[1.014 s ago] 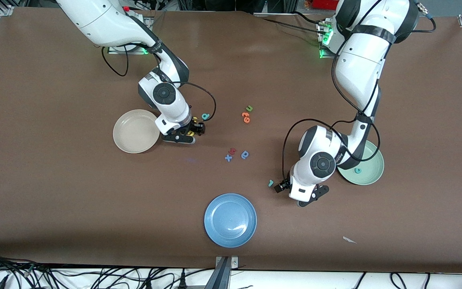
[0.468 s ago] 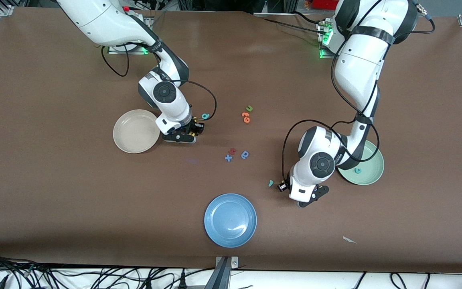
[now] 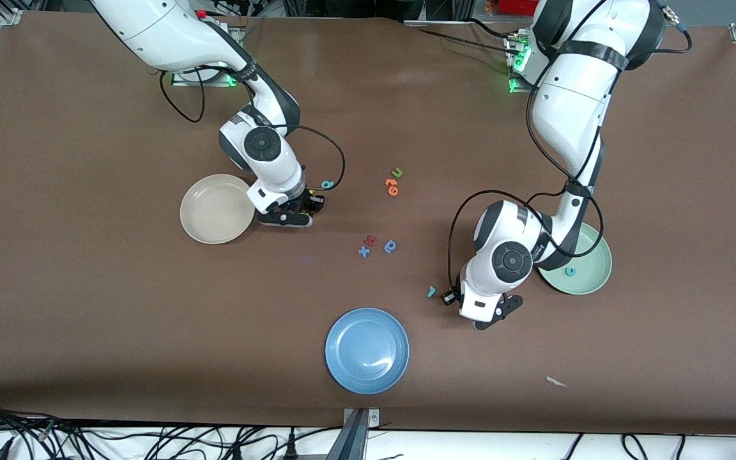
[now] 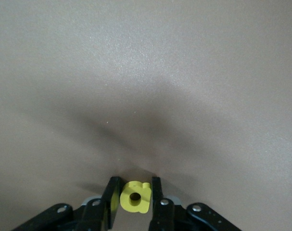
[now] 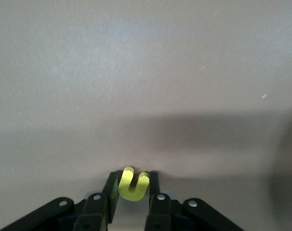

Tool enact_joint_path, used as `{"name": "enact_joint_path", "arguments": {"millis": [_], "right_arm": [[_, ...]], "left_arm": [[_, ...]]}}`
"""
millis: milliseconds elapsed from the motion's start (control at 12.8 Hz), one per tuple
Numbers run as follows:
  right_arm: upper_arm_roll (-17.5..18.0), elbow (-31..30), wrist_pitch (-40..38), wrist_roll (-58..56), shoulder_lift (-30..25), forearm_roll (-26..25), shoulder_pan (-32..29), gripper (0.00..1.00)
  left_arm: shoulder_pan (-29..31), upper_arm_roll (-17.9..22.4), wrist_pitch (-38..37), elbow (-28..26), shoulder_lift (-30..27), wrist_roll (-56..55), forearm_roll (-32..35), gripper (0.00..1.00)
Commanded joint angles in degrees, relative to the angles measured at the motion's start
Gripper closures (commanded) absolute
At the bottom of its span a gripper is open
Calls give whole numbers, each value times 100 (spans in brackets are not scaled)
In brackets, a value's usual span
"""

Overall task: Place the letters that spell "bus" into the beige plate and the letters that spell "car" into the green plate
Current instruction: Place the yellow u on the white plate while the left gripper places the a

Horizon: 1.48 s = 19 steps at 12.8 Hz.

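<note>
My right gripper (image 5: 133, 177) is shut on a yellow "u" (image 5: 133, 188), low over the table beside the beige plate (image 3: 211, 214); its hand (image 3: 286, 211) covers the letter in the front view. A teal "b" (image 3: 328, 185) lies just past that hand, toward the table's middle. My left gripper (image 4: 135, 186) is closing on a yellow "a" (image 4: 135, 198), down at the table next to the green plate (image 3: 588, 281), with its hand (image 3: 480, 310) over it. A teal "c" (image 3: 570, 271) lies in the green plate. A thin teal "r" (image 3: 431, 291) lies beside the left hand.
A blue plate (image 3: 367, 350) sits nearest the front camera. Mid-table lie a green "u" (image 3: 397, 172), orange letters (image 3: 391, 186), a red letter (image 3: 371, 240), a blue "x" (image 3: 363, 251) and a darker blue round letter (image 3: 390, 246). A white scrap (image 3: 556, 382) lies near the front edge.
The right gripper has closed on the yellow "u", the left is closing on the yellow "a". Both hands have barely shifted.
</note>
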Motion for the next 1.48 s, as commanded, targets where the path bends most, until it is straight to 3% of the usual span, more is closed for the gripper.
{"name": "enact_joint_path", "arguments": {"millis": [0,234,546,624,702,780,858,1092,1249,1327,1405], "right_arm": [[8,-111,-749,-505,-677,-54,-277,100],[25,-120,-1498,-1568,-1188,17,-787,100],[25,-242,-1886,-2791,-1444,17,-1437,100],[25,-348,-1869,-2845,-1444,17,-1508,90],[16,-462,-1790,-2829,-1444,17,-1527,72],[16,-532,-1676,-2785,-1444,17,-1535,38],[16,-559,-1649,-2767,-1444,26,-1535,25],[16,-560,-1658,-2741,-1462,87,-1535,22],[42,-551,-1640,-2741,-1444,576,-1527,14],[130,-551,-1553,-2662,-1418,840,-1518,2],[296,-551,-1361,-2426,-1374,913,-1518,0]], "left_arm": [[-98,69,-26,149,113,-86,-3,70],[-98,78,-26,132,113,-77,6,74],[68,78,-340,141,-18,325,224,77],[182,69,-621,158,-62,615,260,78],[305,69,-858,158,-185,1035,269,78],[471,69,-1078,158,-290,1527,287,79],[638,69,-1342,149,-404,2088,296,79],[1122,78,-1984,88,-581,3653,322,79],[1368,78,-2283,44,-704,4542,715,79],[1439,69,-2346,-52,-774,4859,900,79],[1492,69,-2346,-192,-862,5219,1094,79]]}}
